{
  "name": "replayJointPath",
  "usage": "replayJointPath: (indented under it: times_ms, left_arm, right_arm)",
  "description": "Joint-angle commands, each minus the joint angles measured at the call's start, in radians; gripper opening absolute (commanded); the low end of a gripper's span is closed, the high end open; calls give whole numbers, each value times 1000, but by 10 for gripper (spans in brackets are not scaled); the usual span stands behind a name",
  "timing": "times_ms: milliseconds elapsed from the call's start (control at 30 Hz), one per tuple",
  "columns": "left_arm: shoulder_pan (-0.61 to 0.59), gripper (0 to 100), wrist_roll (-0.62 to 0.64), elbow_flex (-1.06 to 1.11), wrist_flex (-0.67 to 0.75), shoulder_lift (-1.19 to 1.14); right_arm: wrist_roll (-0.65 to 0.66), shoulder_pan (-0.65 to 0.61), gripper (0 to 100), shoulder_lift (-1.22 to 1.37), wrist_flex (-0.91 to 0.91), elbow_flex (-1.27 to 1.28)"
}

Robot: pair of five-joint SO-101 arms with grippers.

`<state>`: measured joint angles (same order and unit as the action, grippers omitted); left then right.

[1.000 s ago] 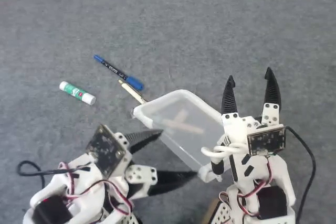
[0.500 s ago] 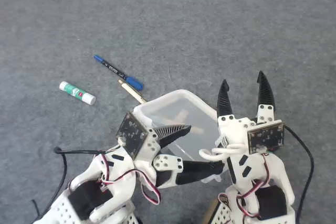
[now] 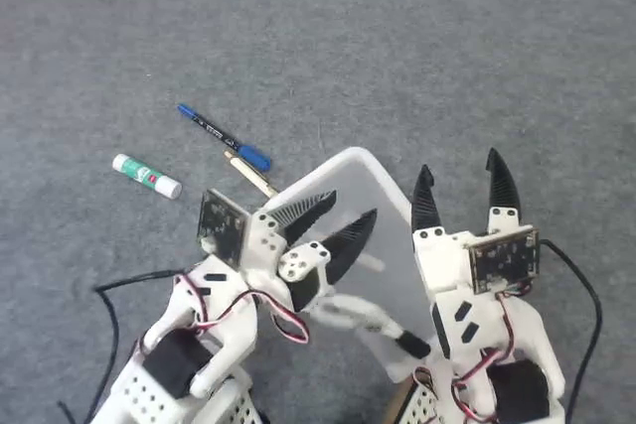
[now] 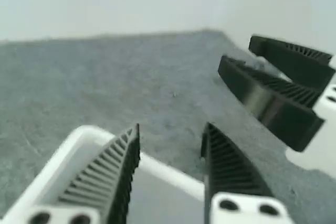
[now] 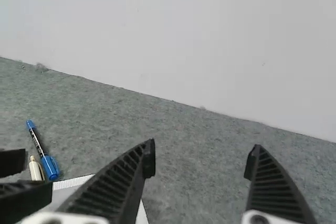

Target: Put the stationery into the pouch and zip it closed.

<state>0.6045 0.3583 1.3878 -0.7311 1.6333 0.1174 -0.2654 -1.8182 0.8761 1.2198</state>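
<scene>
Left tool (image 3: pixel 353 206) is spread, clear gap between the fingers, nothing pinched. It sits well above the near-left side of the pouch (image 3: pixel 386 235), tips pointing across it toward the other arm. In the left wrist view the pouch's white rim (image 4: pixel 79 136) runs under and between the two fingers. Contact can't be confirmed there; it may just be hovering. Right tool (image 3: pixel 459 166) is also spread wide and empty, raised just beside the pouch's right edge, tips pointing at the far side of the grey tabletop (image 3: pixel 417 57). The right wrist view shows it in front of a white wall (image 5: pixel 184 35). The pouch is a clear, stiff-looking case with a white rim, lying between the two arms, and its far corner looks tilted up. A faint pale shape shows through it, too vague to name. Outside the pouch, past its far-left corner, lies the blue pen (image 3: pixel 224 136). A pale pencil-like stick (image 3: pixel 248 174) lies just beside the pen's cap end, its other end near the pouch rim. The glue stick (image 3: pixel 146 175) is farther left on the tabletop, apart from both.
</scene>
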Motion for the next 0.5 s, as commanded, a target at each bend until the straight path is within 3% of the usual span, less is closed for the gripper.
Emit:
replayJointPath:
  times_ms: [0,133,267,467]
  left_arm:
    - [-14,157,-18,-13,20,17]
    - [-61,253,-63,-47,-80,18]
    - [-219,359,-25,-133,-213,12]
    - [-361,367,-23,-157,-244,11]
  right_arm:
    - [-3,2,278,4,13,-55]
    - [29,4,278,13,114,-121]
    - [92,2,278,15,220,-192]
    - [158,-2,276,67,292,-204]
